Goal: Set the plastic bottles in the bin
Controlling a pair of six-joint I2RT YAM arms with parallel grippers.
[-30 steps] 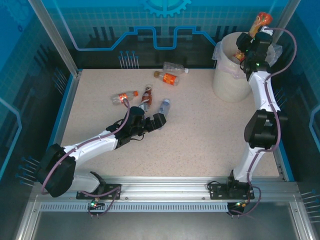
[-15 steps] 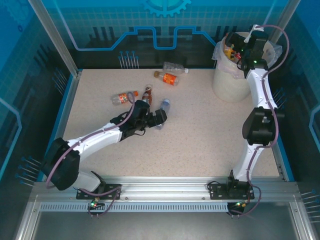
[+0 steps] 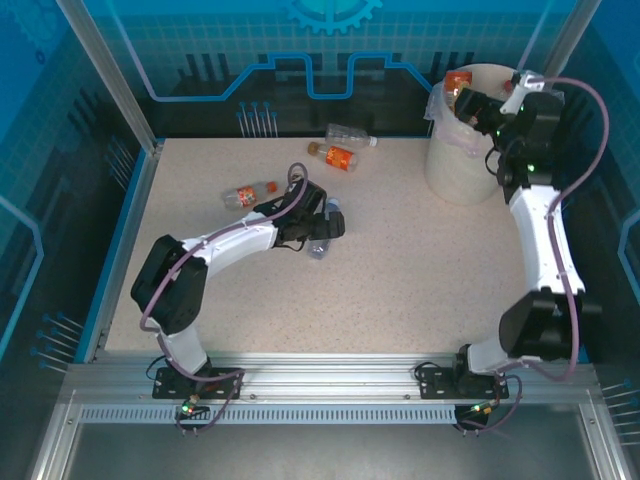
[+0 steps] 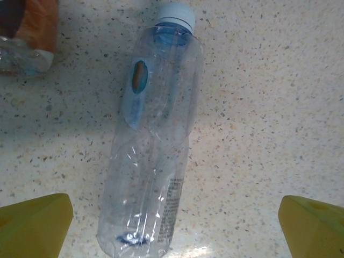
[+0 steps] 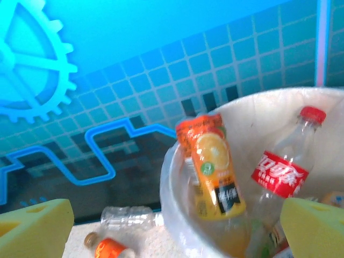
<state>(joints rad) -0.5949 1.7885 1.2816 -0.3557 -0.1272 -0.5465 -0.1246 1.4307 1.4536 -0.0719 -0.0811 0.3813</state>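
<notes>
Straddling the clear white-capped bottle with spread jaws, the left gripper should descend centred and clamp mid-body; the right gripper hangs released over the bin.

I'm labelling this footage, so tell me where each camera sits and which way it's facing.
Top external: above and behind, looking down on the table, left arm and right arm.
Left wrist: straight down at a clear bottle; own yellow fingertips below.
Right wrist: outward across the bin toward the back wall; own fingertips low.
Shared: top and right wrist both show the bin.
</notes>
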